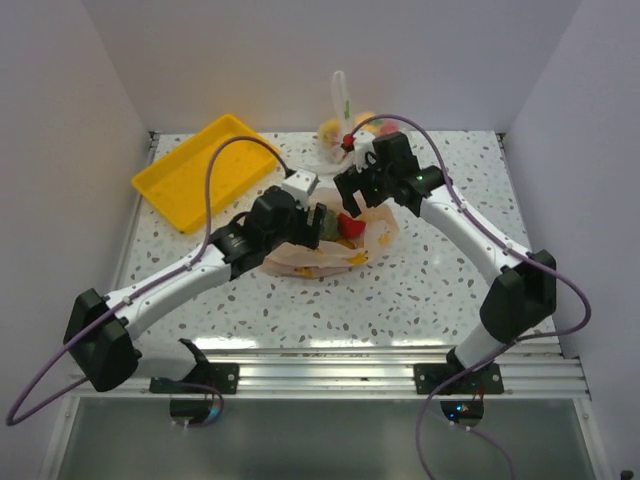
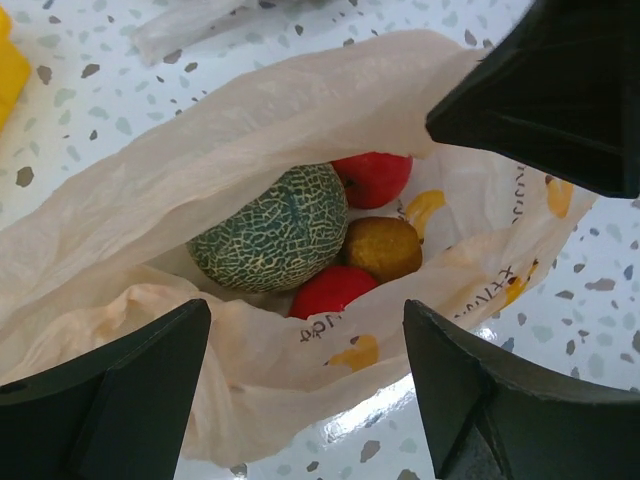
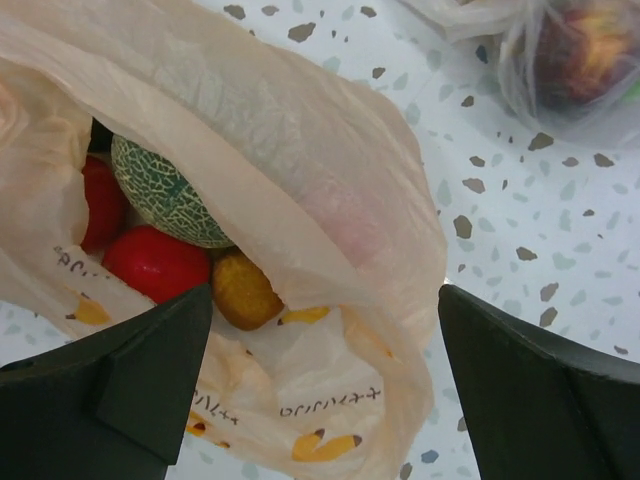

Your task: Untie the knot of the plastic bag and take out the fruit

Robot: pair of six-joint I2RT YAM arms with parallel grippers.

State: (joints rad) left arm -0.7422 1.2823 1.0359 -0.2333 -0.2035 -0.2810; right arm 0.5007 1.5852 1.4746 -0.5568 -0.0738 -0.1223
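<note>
Closest in the overhead view, bolted at the near rim of the bench [image 1: 430, 275]: left arm base [image 1: 200, 378] and right arm base [image 1: 445, 378]. Both arms reaching inward over the plastic bag [image 1: 320, 260], crumpled low near mid-bench. Left claw [image 1: 312, 222] at the bag's left side, right claw [image 1: 352, 195] at its far right side, close together; cannot tell from up here whether spread or shut. Between them, a glimpse of red from the fruit [image 1: 350, 228]. Farther back, a clear bag [image 1: 345, 135] of other fruit by the rear wall; far left, a yellow tray [image 1: 205, 165].

Closest in the left wrist view: left claw [image 2: 305, 320], fingers [image 2: 110, 390] set wide apart, gripping nothing, with the bag's near lip lying between and below them. Beyond, the plastic bag [image 2: 300, 110] with its mouth gaping. Inside: a green netted melon [image 2: 275, 228] touching a small brown fruit [image 2: 383, 248], a red fruit [image 2: 372, 178] behind, and another red fruit [image 2: 330, 290] in front, half under the lip. Upper right, a dark blurred part of the right claw [image 2: 540, 90].

Closest in the right wrist view: right claw [image 3: 325, 292], fingers [image 3: 130, 370] likewise wide apart, clamped on nothing. Beneath, the plastic bag [image 3: 330, 160], its top sheet draped over the green netted melon [image 3: 165, 195]. Beside the melon, a red fruit [image 3: 150, 262] and the small brown fruit [image 3: 243, 290], all within the bag. Top right, on the speckled bench [image 3: 520, 220], the clear bag [image 3: 570, 60].
</note>
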